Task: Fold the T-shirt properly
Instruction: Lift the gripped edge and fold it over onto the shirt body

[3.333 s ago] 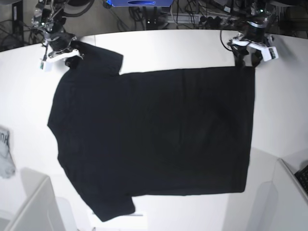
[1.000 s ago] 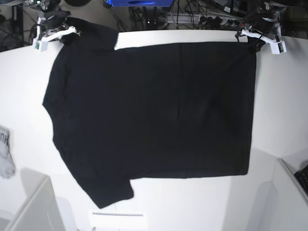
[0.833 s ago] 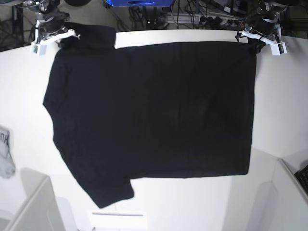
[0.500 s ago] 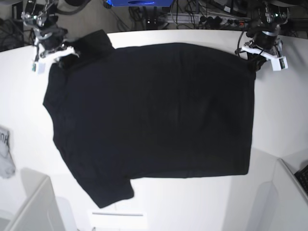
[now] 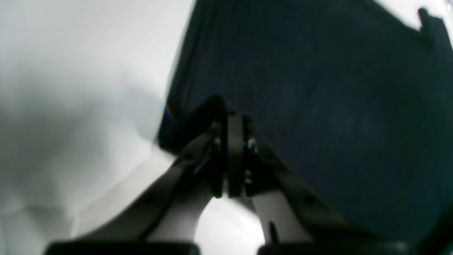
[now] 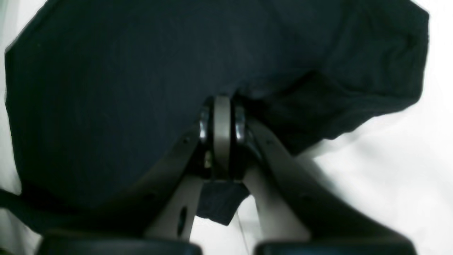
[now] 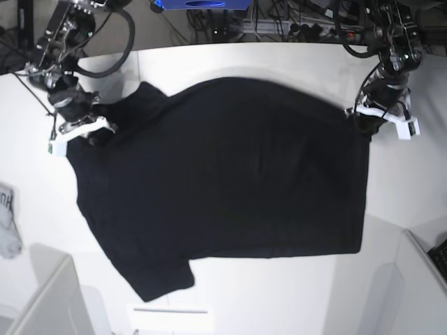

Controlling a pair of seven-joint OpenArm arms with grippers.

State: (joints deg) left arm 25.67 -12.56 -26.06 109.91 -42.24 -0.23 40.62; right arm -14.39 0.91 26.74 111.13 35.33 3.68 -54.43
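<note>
Pinching black cloth between closed jaws, the left gripper holds a corner of the T-shirt at the hem side, on the base view's right. The right gripper is clamped the same way on cloth beside a bunched sleeve, on that view's left. Between them the shirt's far edge bows up off the white table, while the rest lies spread flat, plain side showing.
</note>
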